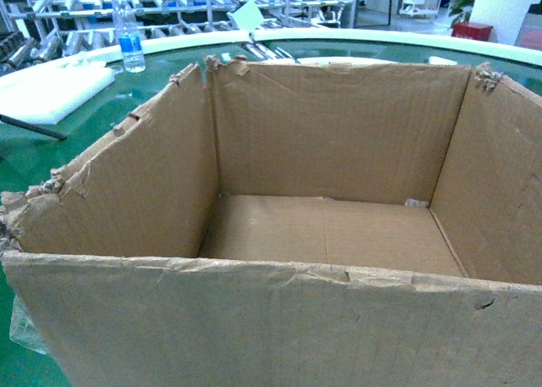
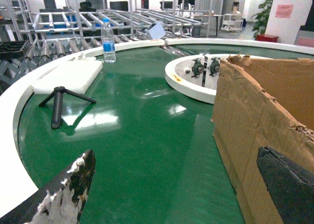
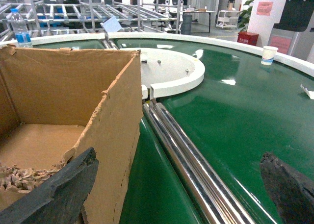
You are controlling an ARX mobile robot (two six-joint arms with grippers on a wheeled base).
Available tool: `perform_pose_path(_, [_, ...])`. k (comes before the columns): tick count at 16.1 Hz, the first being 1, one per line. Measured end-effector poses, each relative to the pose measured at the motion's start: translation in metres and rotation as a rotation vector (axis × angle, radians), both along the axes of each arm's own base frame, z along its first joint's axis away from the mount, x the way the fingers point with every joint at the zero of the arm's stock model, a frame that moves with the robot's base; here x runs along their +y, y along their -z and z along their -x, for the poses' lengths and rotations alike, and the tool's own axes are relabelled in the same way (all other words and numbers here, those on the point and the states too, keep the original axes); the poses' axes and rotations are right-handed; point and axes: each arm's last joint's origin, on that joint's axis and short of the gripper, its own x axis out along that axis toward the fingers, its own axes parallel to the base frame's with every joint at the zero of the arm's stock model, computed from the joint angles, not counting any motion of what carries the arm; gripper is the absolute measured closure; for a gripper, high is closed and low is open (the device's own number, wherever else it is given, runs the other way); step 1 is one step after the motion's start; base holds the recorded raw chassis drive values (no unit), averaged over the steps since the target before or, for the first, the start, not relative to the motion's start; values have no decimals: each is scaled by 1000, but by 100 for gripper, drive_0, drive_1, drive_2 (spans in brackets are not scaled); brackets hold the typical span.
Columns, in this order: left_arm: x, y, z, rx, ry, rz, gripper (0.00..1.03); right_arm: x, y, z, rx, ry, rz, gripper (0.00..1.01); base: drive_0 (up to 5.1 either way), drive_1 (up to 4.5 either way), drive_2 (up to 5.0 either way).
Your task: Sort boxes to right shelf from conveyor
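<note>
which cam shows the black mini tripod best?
Left wrist view: the small black tripod lies in full on the green conveyor belt. Head view catches only a dark leg at the left edge; right wrist view doesn't show it.

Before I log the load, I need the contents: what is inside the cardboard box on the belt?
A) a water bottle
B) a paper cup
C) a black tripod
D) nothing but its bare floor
D: the head view looks straight down into the cardboard box and shows only its bare brown floor; the water bottle stands outside it on the conveyor.
</note>
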Motion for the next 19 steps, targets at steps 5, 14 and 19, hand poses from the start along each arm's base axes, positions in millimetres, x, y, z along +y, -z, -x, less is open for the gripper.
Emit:
perform_pose_path(5, [0, 0, 0, 0, 0, 0, 5, 0, 0, 0, 0, 0, 0, 3, 0, 0, 0])
perform_pose_path(14, [0, -1, -1, -9, 5, -1, 5, 0, -1, -1, -13, -3, -1, 3, 0, 0, 0])
perform_pose_path(19, [-34, -55, -60, 56, 210, -20, 5, 11, -41, -41, 77, -155, -126, 3, 0, 0, 0])
